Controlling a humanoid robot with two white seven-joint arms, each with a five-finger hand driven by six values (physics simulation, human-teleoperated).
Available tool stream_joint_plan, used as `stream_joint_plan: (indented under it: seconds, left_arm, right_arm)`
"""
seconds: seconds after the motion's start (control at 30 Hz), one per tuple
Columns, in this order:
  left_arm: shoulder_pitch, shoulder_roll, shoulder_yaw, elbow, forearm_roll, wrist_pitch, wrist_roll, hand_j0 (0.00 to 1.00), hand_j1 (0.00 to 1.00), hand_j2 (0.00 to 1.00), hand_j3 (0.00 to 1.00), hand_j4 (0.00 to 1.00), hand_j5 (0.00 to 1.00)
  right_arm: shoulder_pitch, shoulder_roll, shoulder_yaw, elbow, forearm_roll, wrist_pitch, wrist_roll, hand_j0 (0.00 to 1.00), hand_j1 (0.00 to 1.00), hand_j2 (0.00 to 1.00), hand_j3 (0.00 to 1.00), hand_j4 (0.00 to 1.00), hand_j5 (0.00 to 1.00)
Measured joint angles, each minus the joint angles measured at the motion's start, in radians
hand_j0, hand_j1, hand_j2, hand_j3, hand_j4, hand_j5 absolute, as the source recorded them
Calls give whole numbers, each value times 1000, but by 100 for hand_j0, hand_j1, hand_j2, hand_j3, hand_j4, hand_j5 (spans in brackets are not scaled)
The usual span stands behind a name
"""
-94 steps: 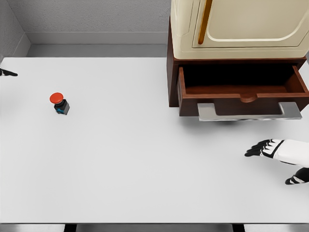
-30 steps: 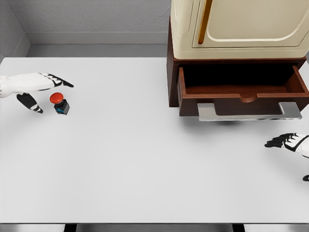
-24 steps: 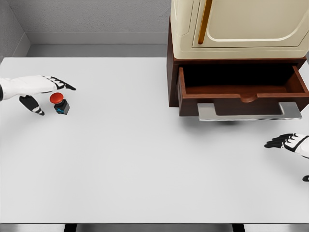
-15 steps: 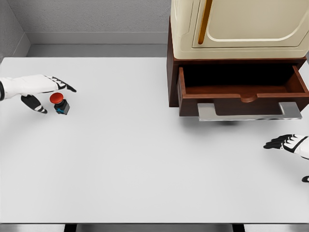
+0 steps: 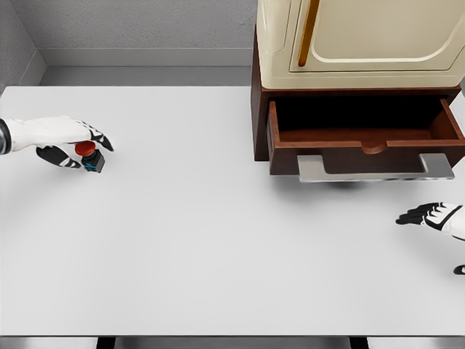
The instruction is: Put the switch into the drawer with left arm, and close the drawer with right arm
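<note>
Left robot hand closing around the switch at the far left of the bench

The left robot hand (image 5: 62,138) reaches in from the left edge, fingers arched over the red cap of the switch (image 5: 89,155) and thumb curled under on the near side, pinching at it while its dark base sits on the white bench (image 5: 218,233). Far to the right, the wooden drawer (image 5: 367,142) stands pulled open beneath the cream cabinet (image 5: 363,36), its grey handle (image 5: 374,169) jutting forward. The right robot hand (image 5: 430,215) hovers low over the bench near the right edge, below the handle, fingers relaxed and spread, holding nothing.
</note>
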Motion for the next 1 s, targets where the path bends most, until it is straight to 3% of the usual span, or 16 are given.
stream_joint_plan:
  seconds: [0.07, 0.13, 0.3, 0.37, 0.67, 1.0]
  left_arm:
    - [0, 1, 0, 0, -3, 0, -7, 66, 66, 66, 66, 66, 66]
    - [0, 2, 1, -2, -3, 1, -15, 54, 54, 54, 54, 54, 54]
    - [-2, 3, 1, -4, -3, 1, -29, 43, 43, 43, 43, 43, 43]
    - [-2, 2, 1, -5, -4, 1, -31, 35, 35, 35, 35, 35, 35]
    - [-49, 3, 0, -10, -6, 0, -33, 34, 34, 34, 34, 34, 34]
    - [-81, 1, 0, -255, -4, -1, -34, 33, 33, 33, 33, 33, 33]
  right_arm:
    - [0, 0, 0, 0, 0, 0, 0, 100, 100, 100, 100, 100, 100]
    - [-2, 0, 0, 0, 0, 0, 0, 100, 100, 100, 100, 100, 100]
    - [-2, 1, 0, 0, 0, 0, 0, 100, 100, 100, 100, 100, 100]
    - [-3, 1, 0, 0, 0, 0, 0, 100, 100, 100, 100, 100, 100]
    - [-5, 0, 0, 0, 0, 0, 0, 100, 100, 100, 100, 100, 100]
    - [-11, 0, 0, 0, 0, 0, 0, 100, 100, 100, 100, 100, 100]
